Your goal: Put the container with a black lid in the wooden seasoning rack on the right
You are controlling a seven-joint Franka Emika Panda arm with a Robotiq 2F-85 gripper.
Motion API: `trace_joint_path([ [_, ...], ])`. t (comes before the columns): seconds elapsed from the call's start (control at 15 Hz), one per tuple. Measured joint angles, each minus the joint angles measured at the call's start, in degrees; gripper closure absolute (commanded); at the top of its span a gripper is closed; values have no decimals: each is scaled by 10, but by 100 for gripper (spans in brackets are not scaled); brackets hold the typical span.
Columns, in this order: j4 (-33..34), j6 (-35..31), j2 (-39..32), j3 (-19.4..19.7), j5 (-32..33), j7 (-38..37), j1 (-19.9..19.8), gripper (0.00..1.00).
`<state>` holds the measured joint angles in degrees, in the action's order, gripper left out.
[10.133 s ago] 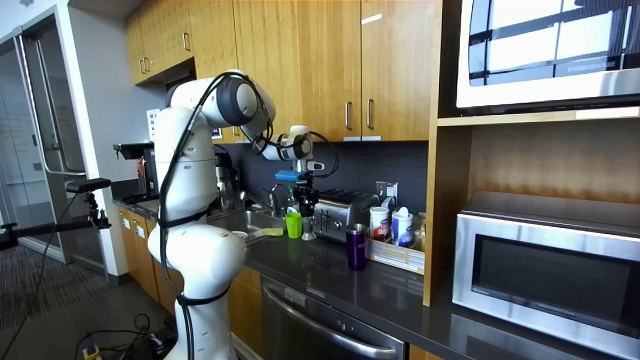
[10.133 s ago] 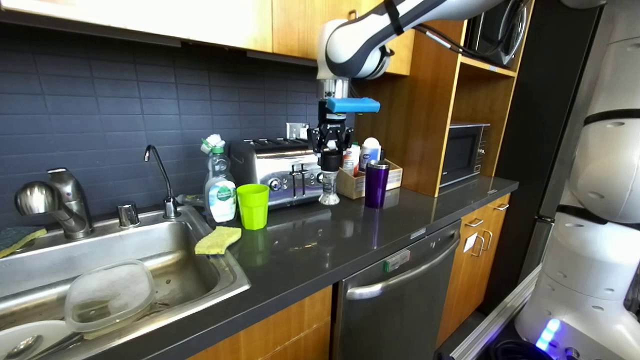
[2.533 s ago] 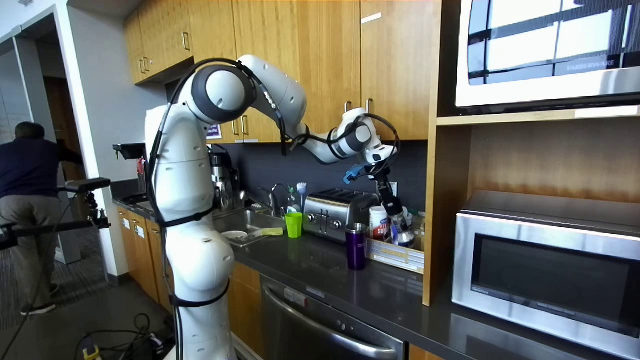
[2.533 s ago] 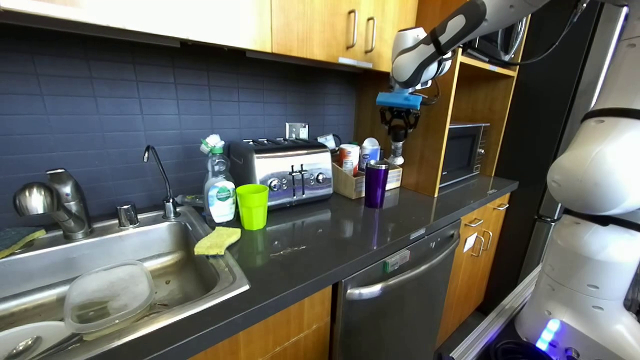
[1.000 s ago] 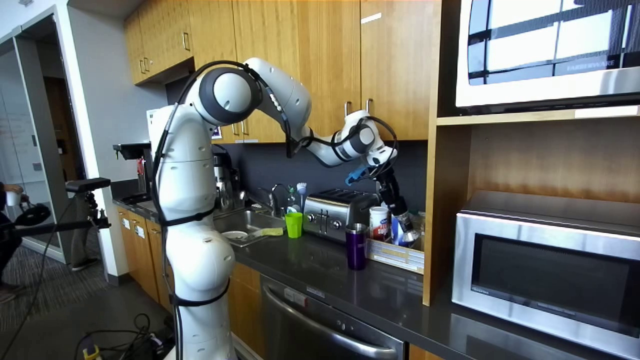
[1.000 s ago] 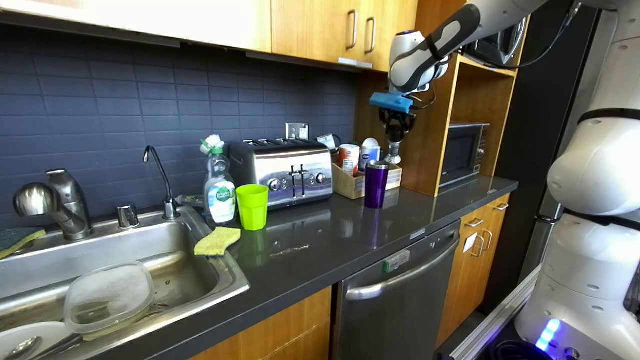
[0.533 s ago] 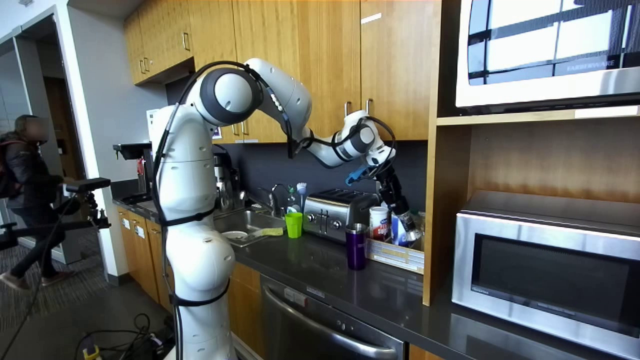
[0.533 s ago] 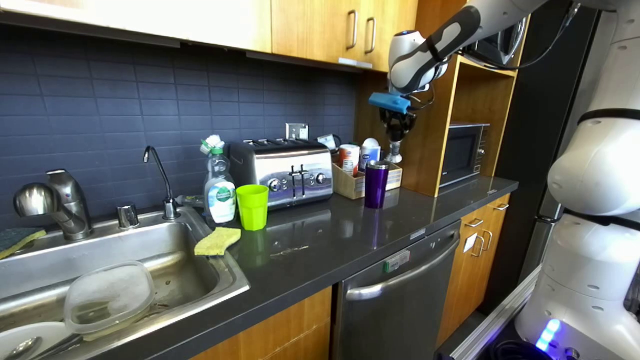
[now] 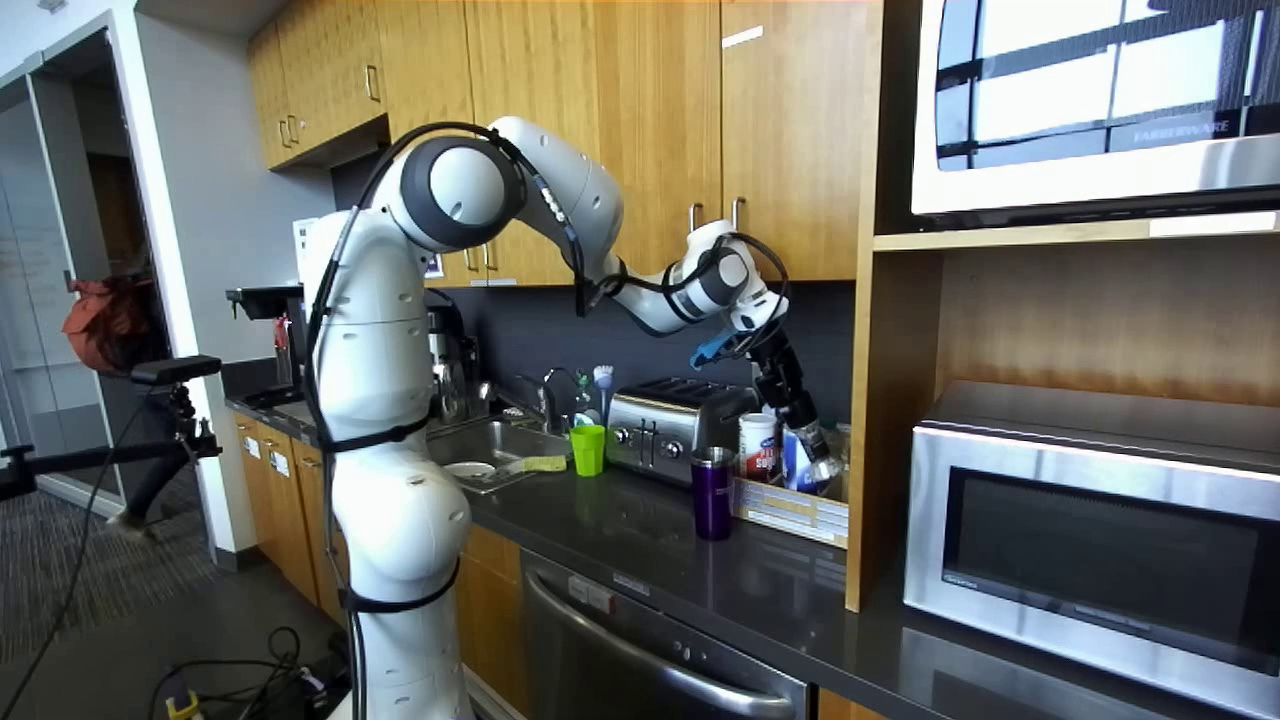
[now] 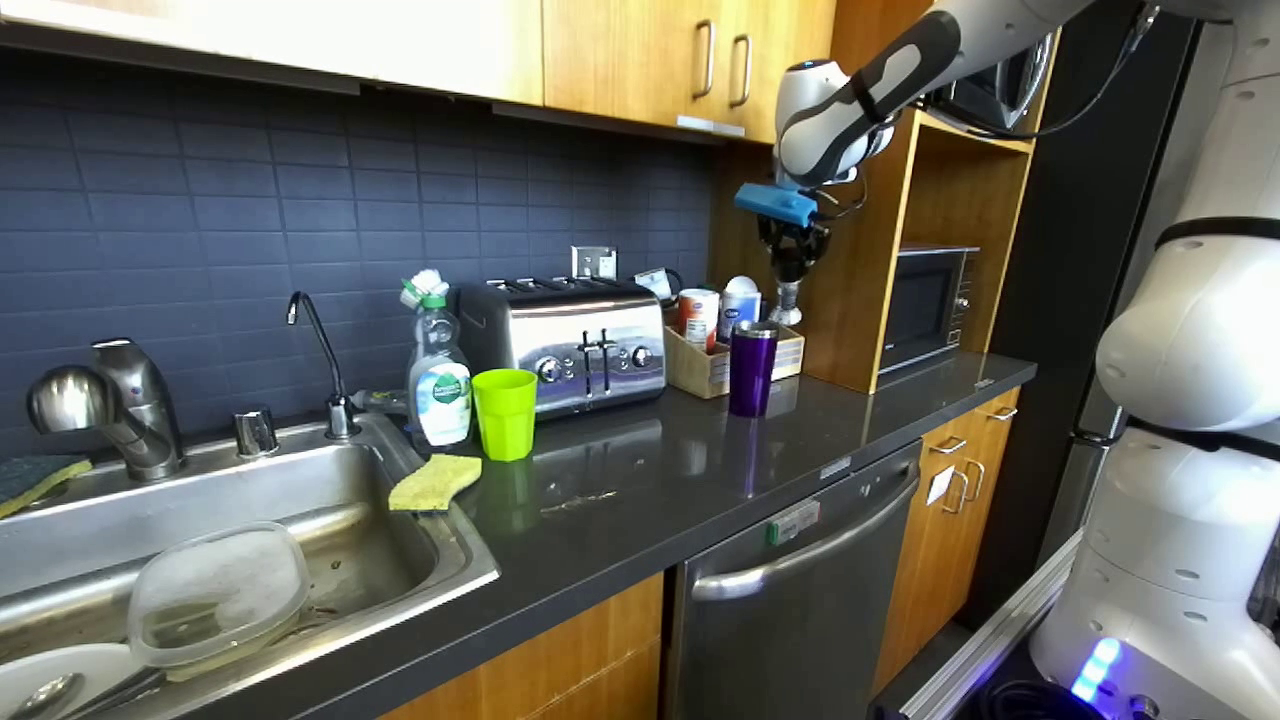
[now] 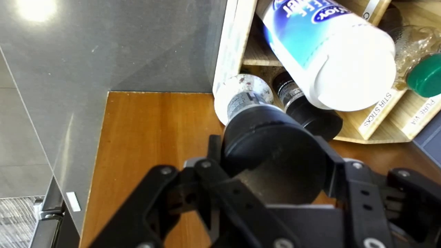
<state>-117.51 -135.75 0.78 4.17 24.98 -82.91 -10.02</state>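
gripper (image 11: 270,146) is clamped on the lid end of the black-lidded seasoning jar (image 11: 262,132). it's tilted, long axis going from the fingers (image 11: 214,148) down to a base right over the corner of the wooden seasoning rack (image 9: 790,511) by the cabinet panel (image 11: 148,137), can't tell if touching. imo it needs tipping upright, then straight in.

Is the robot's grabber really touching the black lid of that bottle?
Touching. The wrist view shows the gripper closed on the black lid, its fingers pressed against opposite sides.
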Motion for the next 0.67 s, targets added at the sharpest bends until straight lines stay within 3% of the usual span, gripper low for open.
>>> trace_joint_path([
  [0.67, 3, -1, 0, 0, 0, -20, 2, 61],
])
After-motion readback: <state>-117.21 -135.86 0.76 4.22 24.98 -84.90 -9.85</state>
